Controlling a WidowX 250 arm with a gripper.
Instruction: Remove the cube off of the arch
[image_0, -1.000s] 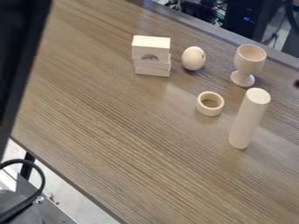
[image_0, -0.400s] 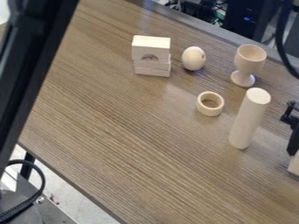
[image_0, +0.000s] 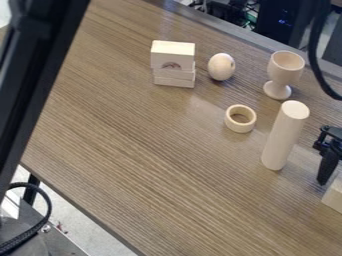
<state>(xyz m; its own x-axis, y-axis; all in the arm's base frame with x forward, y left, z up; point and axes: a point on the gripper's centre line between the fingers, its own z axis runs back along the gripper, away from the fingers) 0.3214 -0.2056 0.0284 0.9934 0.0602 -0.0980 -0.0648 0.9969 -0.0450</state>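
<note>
Camera view: claw (image_0: 330, 178) at right edge, clasped on a pale block (image_0: 334, 198).

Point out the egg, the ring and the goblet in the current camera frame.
Egg (image_0: 221, 67): camera view, middle of its rounded side.
Ring (image_0: 240, 127): camera view, near outer wall, below the opening.
Goblet (image_0: 284, 73): camera view, outer side of the cup, above the stem.

At the right edge, the gripper (image_0: 327, 165) hangs near a pale block (image_0: 335, 198).
</note>
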